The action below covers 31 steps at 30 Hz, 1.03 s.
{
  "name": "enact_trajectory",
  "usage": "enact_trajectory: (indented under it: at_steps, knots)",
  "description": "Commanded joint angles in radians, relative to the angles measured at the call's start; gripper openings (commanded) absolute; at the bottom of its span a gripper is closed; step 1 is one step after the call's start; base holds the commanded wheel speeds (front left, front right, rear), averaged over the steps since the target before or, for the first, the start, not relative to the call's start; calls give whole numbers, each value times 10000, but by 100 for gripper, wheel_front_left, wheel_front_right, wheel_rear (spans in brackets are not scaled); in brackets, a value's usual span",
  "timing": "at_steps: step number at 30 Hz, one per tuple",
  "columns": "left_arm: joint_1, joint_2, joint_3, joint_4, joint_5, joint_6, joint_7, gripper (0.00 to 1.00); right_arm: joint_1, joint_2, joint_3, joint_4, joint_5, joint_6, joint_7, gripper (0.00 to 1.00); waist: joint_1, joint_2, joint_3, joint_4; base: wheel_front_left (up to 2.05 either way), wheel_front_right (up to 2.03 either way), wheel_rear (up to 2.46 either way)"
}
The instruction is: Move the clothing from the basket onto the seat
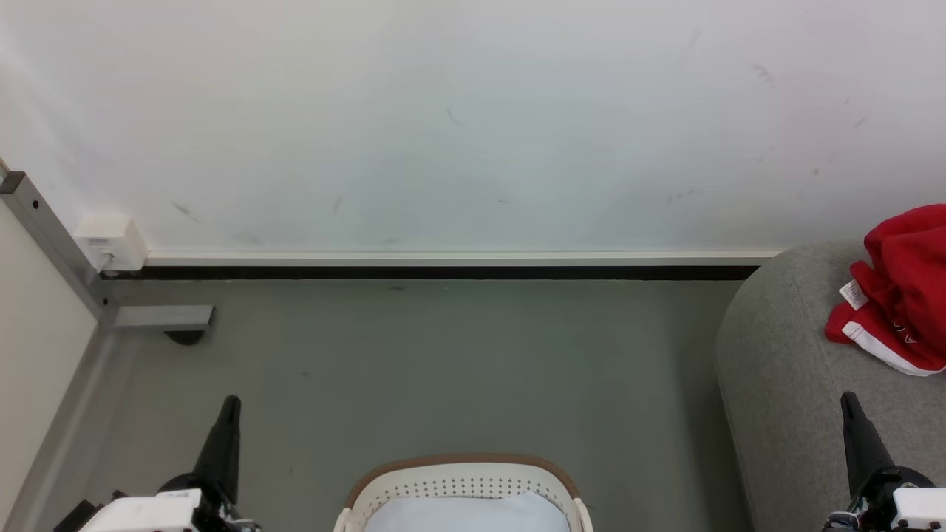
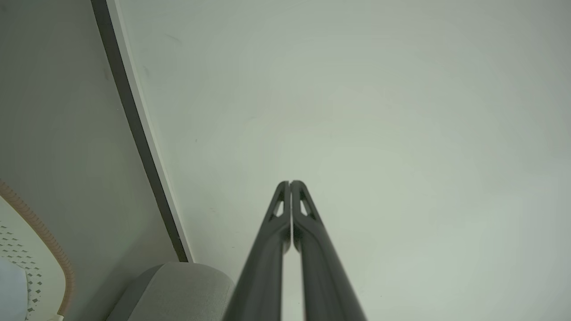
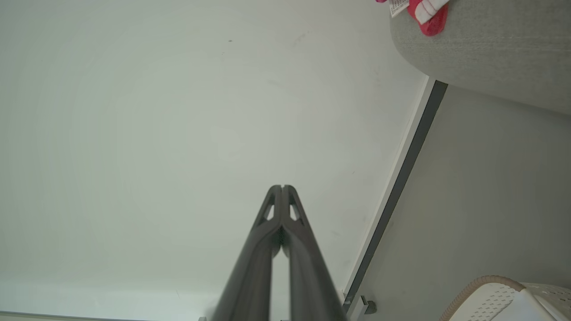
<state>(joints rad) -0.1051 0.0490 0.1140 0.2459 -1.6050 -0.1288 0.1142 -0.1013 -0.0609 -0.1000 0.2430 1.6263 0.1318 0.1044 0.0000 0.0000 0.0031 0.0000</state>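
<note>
The clothing (image 1: 905, 284), a crumpled red jersey with white trim and a small white tag, lies on the light grey seat (image 1: 783, 369) at the right edge of the head view; a corner of the clothing (image 3: 424, 10) also hangs over the seat (image 3: 486, 49) in the right wrist view. The white perforated basket (image 1: 462, 484) with a brown rim stands at the bottom centre and holds a pale white-blue cloth (image 1: 465, 513). My left gripper (image 1: 230, 403) is shut and empty at the lower left. My right gripper (image 1: 848, 399) is shut and empty beside the seat's front.
A white wall with a dark skirting strip (image 1: 443, 272) runs behind the grey floor (image 1: 443, 362). A grey metal frame foot (image 1: 159, 316) and a white wall box (image 1: 111, 241) sit at the left. The basket's rim (image 2: 53, 249) shows in the left wrist view.
</note>
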Motion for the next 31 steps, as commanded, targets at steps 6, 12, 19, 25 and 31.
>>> enact_trajectory:
  at_steps: [6,12,19,25,31]
  knots:
    - [-80,15,19,-1,-143,-46,35,0,-112,11,-42,27,-56,-21,19,0,0,0,0,0,0,0,0]
    - [-80,15,18,-1,-144,-46,34,0,-114,20,-52,28,-63,-21,33,0,0,0,0,0,0,0,0]
    - [-80,15,18,-2,-143,-46,34,0,-115,28,-65,28,-76,-21,44,0,0,0,0,0,0,0,0]
    - [-80,15,18,-2,-144,-46,34,0,-116,35,-75,29,-70,-21,55,0,0,0,0,0,0,0,0]
    - [-80,15,17,-2,-143,-46,34,0,-117,42,-83,30,-83,-21,66,0,0,0,0,0,0,0,0]
